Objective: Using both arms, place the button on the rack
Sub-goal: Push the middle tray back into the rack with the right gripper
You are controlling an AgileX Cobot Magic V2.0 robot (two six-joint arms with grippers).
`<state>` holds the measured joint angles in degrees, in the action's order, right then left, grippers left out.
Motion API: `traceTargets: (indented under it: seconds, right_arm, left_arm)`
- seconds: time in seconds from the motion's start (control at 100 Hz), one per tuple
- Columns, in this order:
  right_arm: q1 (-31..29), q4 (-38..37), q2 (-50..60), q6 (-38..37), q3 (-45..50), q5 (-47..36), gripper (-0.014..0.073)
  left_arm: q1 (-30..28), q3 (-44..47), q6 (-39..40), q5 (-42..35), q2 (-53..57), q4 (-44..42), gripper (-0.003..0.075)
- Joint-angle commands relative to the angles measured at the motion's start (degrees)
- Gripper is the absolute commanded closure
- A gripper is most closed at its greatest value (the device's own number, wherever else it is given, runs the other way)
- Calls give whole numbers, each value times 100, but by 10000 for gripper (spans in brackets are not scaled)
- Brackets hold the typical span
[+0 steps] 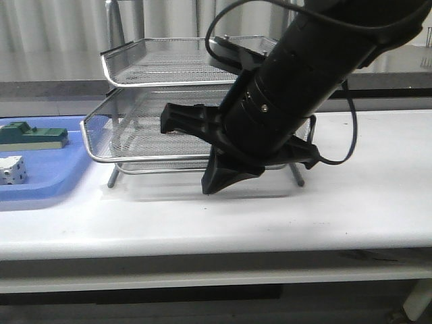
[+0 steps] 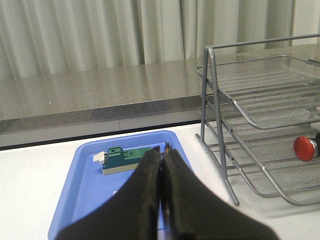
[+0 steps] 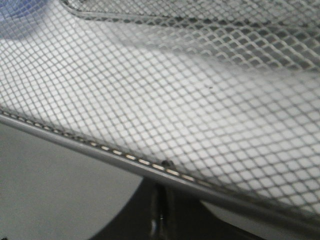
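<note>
The small push-button with a round red cap point(image 2: 305, 148) lies in a lower tray of the three-tier silver wire-mesh rack point(image 2: 260, 95), only its cap and a bit of dark body showing at the edge of the left wrist view. The bulky black right arm point(image 1: 317, 74) slants down across the rack's front, its black pointed hand point(image 1: 226, 177) low over the white desk point(image 1: 351, 202) with fingers together, holding nothing visible. The left hand point(image 2: 161, 165) is clenched empty above the flat blue plastic bin point(image 2: 75, 185).

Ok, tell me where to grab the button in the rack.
Grip the button across its dark body behind the red cap, entering from the rack's open front: it lies sideways on the mesh, with another tray close above.
</note>
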<state>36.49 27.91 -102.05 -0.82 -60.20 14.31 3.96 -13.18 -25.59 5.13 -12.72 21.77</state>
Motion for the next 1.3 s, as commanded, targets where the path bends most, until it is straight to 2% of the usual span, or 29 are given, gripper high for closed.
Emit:
traceTargets:
  seconds: [0.0, 0.36, 0.81, 1.04, 1.29]
  right_arm:
    - [-54, -177, 102, 82, -358, -337, 661]
    - [-473, -417, -248, 82, -1023, -397, 661]
    - [-697, -687, -248, 82, -1121, -920, 661]
    - [-668, -687, -209, 82, -1121, -244, 661]
    - [-668, -810, 315, 82, -1021, 188, 660]
  left_arm:
    - [-14, -150, 59, -436, -40, 66, 741]
    - [-14, -150, 59, -436, -40, 66, 741]
    - [-14, -150, 59, -436, -40, 66, 741]
    - [-14, -150, 59, -436, -40, 66, 741]
    - [-14, -150, 59, -436, -40, 66, 741]
